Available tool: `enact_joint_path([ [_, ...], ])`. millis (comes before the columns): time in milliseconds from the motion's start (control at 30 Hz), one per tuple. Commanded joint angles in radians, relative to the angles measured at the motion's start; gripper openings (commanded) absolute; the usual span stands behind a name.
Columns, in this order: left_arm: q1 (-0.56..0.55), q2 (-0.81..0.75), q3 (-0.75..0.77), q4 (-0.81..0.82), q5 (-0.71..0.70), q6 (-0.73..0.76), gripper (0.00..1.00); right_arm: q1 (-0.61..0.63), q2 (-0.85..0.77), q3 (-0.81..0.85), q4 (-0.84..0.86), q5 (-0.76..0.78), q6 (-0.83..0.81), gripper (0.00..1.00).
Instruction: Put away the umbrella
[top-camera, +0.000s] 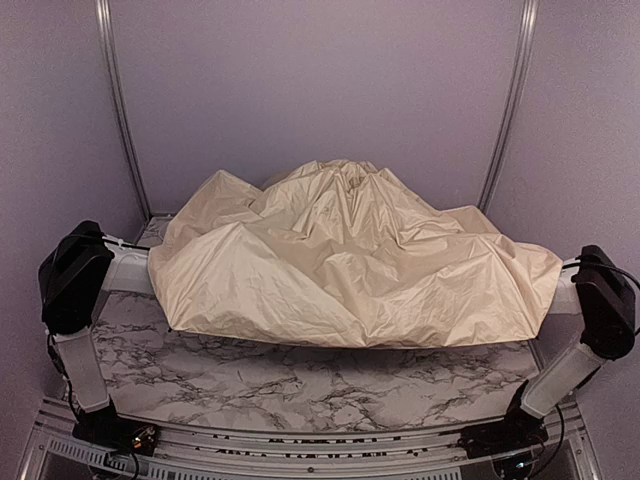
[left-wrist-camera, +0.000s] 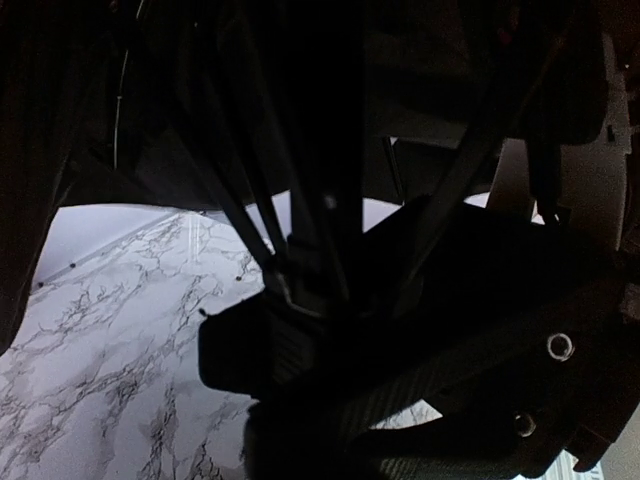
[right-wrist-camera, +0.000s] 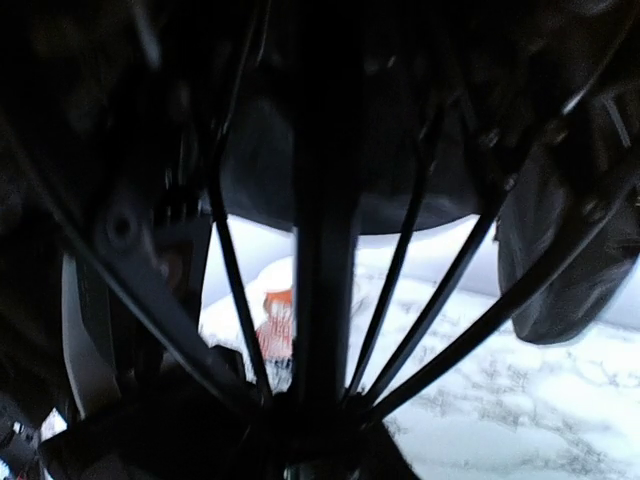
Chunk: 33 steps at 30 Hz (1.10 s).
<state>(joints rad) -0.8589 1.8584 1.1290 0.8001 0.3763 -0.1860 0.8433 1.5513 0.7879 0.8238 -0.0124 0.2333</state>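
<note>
The umbrella (top-camera: 340, 260), cream canopy crumpled, spans the middle of the frame above the marble tabletop (top-camera: 300, 385). The left pincer (left-wrist-camera: 250, 395) is closed tight among black ribs (left-wrist-camera: 250, 220); how wide the right pincer (right-wrist-camera: 300, 450) stands cannot be told.

So the left arm (top-camera: 75, 300) and right arm (top-camera: 590, 325) rise from the near tabletop corners, wrists turned inward. Looks like the left gripper (left-wrist-camera: 250, 395) is pinched closed; how wide the right gripper (right-wrist-camera: 300, 445) stands, can't tell.
</note>
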Motion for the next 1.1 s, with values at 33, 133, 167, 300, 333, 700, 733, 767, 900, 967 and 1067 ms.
enact_joint_path([
  [33, 0.023, -0.077, 0.051, 0.390, -0.051, -0.067, 0.00, 0.013, -0.005, 0.010, -0.339, -0.073, -0.062, 0.12],
  [133, 0.015, -0.077, 0.019, 0.390, -0.046, -0.077, 0.00, 0.004, -0.039, 0.058, -0.340, -0.050, -0.063, 0.10],
  [167, 0.011, -0.078, 0.009, 0.388, -0.045, -0.078, 0.00, -0.024, -0.048, 0.078, -0.340, -0.044, -0.059, 0.09],
  [300, -0.002, -0.067, -0.025, 0.306, -0.031, -0.057, 0.10, -0.076, -0.080, 0.157, -0.305, -0.053, -0.044, 0.06],
  [333, -0.008, -0.061, -0.031, 0.267, -0.021, -0.041, 0.17, -0.090, -0.085, 0.177, -0.301, -0.059, -0.044, 0.06],
  [700, -0.119, -0.102, -0.228, -0.001, 0.016, 0.150, 0.47, -0.313, -0.214, 0.269, -0.316, -0.173, -0.100, 0.01],
  [733, -0.122, -0.117, -0.248, -0.004, 0.017, 0.146, 0.48, -0.338, -0.227, 0.278, -0.343, -0.195, -0.106, 0.00],
  [767, -0.123, -0.137, -0.266, -0.008, 0.015, 0.141, 0.48, -0.362, -0.243, 0.281, -0.361, -0.211, -0.107, 0.00],
  [900, -0.124, -0.236, -0.351, -0.010, -0.027, 0.118, 0.49, -0.440, -0.343, 0.231, -0.332, -0.363, -0.111, 0.00],
  [967, -0.126, -0.266, -0.373, -0.010, -0.057, 0.101, 0.51, -0.455, -0.382, 0.208, -0.306, -0.373, -0.099, 0.00],
  [1067, -0.152, -0.273, -0.359, -0.007, -0.112, 0.081, 0.59, -0.455, -0.402, 0.208, -0.275, -0.343, -0.022, 0.00],
])
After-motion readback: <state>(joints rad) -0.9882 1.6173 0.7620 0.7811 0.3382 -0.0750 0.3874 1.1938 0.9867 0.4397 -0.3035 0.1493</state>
